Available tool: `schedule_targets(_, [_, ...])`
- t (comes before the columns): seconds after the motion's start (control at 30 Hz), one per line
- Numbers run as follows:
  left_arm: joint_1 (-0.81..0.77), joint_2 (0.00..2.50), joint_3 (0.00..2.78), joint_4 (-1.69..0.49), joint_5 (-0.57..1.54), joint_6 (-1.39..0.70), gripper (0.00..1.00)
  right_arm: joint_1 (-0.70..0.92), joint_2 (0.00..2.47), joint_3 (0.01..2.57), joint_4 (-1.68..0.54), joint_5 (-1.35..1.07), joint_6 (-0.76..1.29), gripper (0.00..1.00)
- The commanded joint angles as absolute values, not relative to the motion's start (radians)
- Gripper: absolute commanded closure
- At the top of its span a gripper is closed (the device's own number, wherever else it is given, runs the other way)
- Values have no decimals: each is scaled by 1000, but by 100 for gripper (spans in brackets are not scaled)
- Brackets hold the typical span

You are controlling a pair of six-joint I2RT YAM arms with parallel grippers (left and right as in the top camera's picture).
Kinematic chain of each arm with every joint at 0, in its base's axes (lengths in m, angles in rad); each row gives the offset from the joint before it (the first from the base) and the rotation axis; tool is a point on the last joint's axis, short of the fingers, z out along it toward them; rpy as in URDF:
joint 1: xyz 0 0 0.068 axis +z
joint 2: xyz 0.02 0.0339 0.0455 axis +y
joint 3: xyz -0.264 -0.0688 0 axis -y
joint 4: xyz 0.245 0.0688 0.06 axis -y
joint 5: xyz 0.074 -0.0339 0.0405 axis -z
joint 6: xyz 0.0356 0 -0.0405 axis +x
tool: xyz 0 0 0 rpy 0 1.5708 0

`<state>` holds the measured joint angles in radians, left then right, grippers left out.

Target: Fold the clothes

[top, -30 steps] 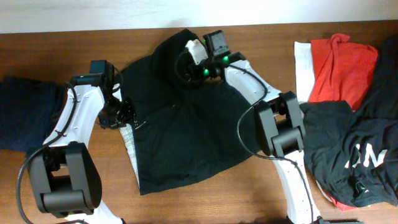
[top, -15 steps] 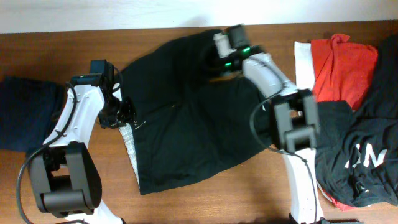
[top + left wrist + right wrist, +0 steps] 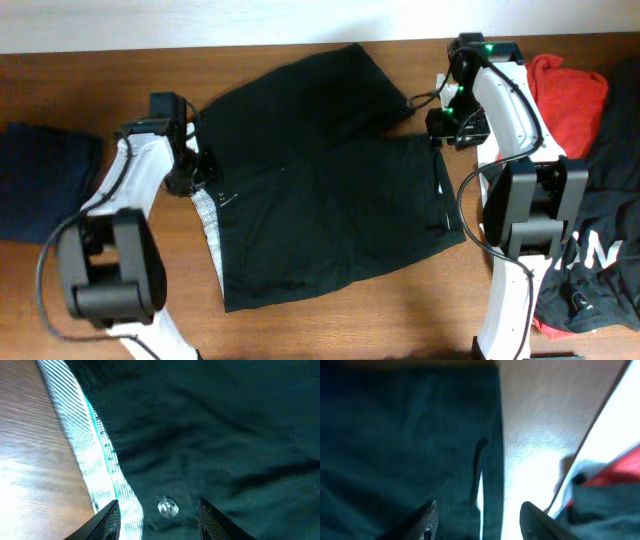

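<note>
The black shorts lie spread flat in the middle of the table, both legs pointing right and the pale grey waistband lining at the left. My left gripper is open over the waist edge; its wrist view shows the lining and a small silver button between the jaws. My right gripper is open over the hem of the legs, holding nothing.
A dark navy folded garment lies at the far left. A pile at the right holds a red garment, a white one and a black one with white lettering.
My right gripper has carried the folded-over upper leg from the waist area out to the right, laid it flat and let go. The left gripper has stayed at the waist.
</note>
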<state>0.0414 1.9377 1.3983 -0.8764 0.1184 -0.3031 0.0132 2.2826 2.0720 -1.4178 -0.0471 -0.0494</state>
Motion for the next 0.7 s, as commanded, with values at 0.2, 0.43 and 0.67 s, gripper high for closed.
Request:
schedule_targets(0.2, [45, 2096, 1405, -849, 160, -321, 58, 4, 2267, 1751, -1302, -94, -50, 57])
schedule_targets(0.43, [55, 2096, 1414, -800, 219, -281, 100, 4, 2267, 1729, -1314, -65, 20, 87])
schedule_targets(0.67, [173, 2098, 1706, -1440, -82, -372, 100, -22, 2267, 1729, -1350, -41, 87, 82])
